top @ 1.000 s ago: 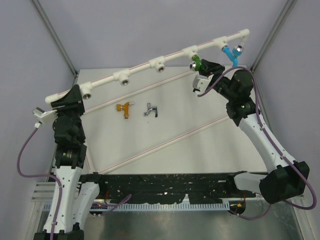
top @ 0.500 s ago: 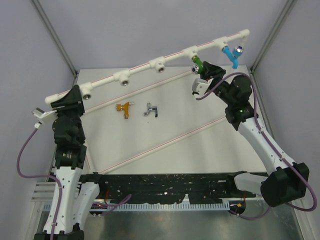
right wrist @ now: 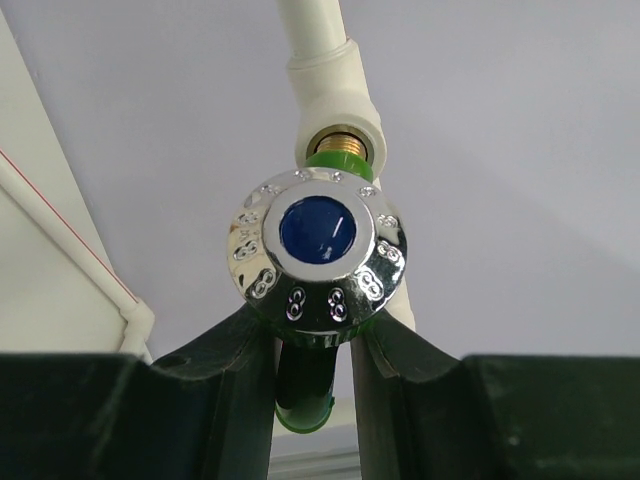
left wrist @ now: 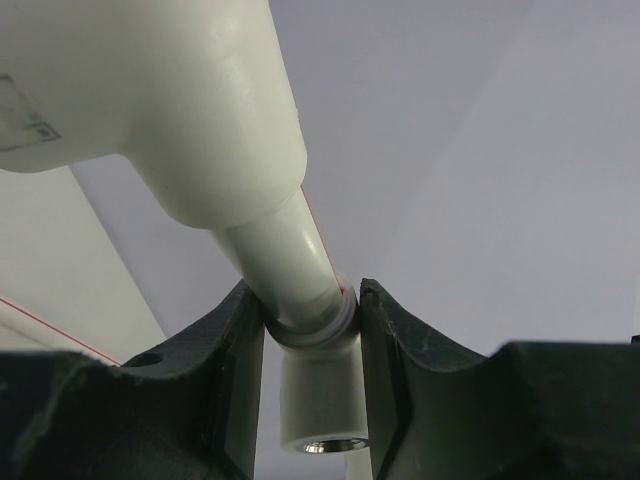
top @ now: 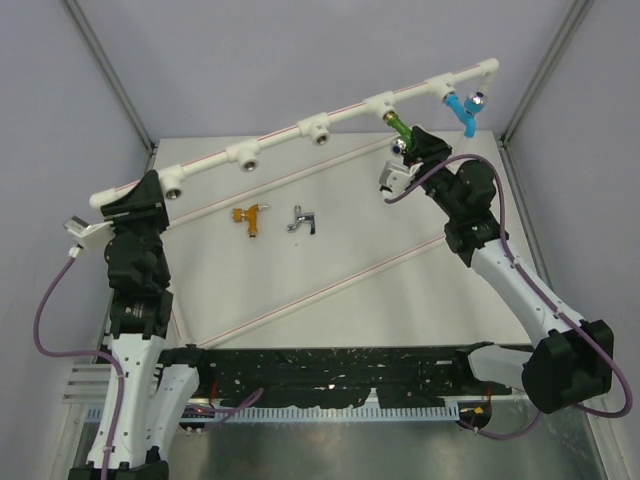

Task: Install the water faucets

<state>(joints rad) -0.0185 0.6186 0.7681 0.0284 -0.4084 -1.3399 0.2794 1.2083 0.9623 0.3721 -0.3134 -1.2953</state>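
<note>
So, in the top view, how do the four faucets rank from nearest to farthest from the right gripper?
1. green faucet, gripped by the right gripper.
2. blue faucet, at the pipe's right end.
3. silver faucet, lying on the table.
4. orange faucet, left of the silver one.

Green faucet (right wrist: 303,400): glossy green body, plastic-looking; handle cap (right wrist: 318,245) mirror chrome, glossy blue centre; brass thread (right wrist: 340,142) at socket.
White pipe frame (left wrist: 285,240): smooth satin plastic.
Fingers (left wrist: 215,370) of left gripper (left wrist: 310,300), fingers (right wrist: 225,385) of right gripper (right wrist: 315,335): matt black, faintly grainy plastic.
Orange-gold faucet (top: 250,217), silver faucet (top: 302,220): shiny metal.
</note>
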